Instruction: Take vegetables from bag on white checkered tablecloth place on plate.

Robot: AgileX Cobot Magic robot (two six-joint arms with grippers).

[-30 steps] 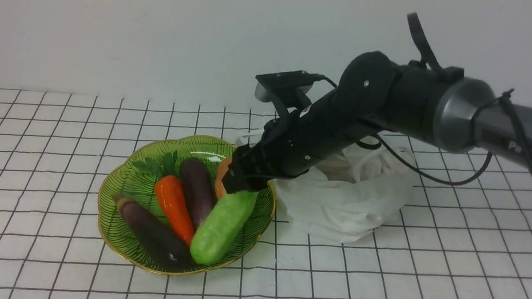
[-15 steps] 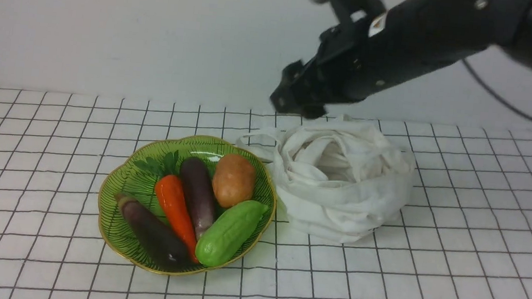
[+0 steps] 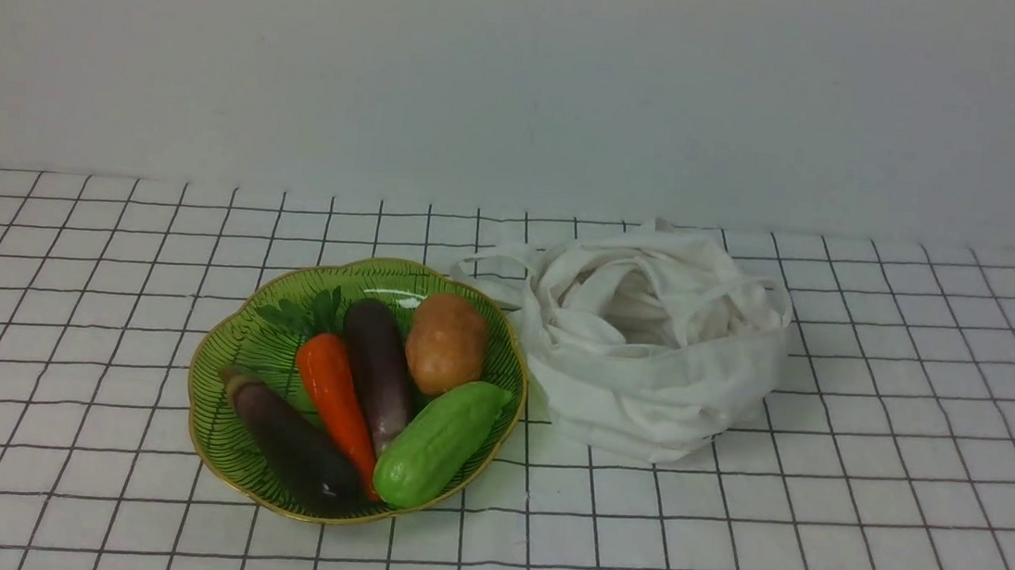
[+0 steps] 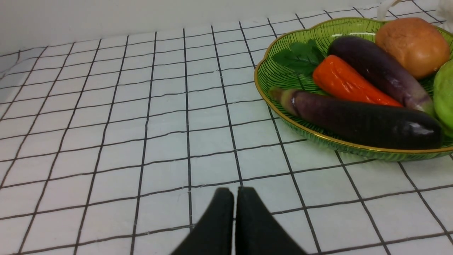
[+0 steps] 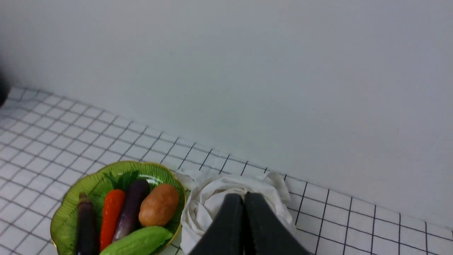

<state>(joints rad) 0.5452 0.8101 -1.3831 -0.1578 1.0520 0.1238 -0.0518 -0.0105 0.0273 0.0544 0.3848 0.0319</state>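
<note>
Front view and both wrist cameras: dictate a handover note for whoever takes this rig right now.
Left gripper: shut, empty, low over the tablecloth, beside the plate.
Right gripper: shut, empty, high over the bag.
Done: the light green vegetable lies on the plate, next to the potato.
Left: check the slumped bag; its folds hide whether anything remains inside.

Bare tablecloth [image 3: 863,561] is lying open along the whole near edge, toward the left edge and across the near right corner, leaving wide passage there. The plate [image 3: 251,355], heaped with the green vegetable [image 3: 436,444], a carrot [image 3: 334,394], two eggplants [image 3: 292,446] and a potato [image 3: 446,342], is filling the middle. The slumped bag [image 3: 645,401] is sitting just beside its right rim, so hardly any gap is showing between them.
</note>
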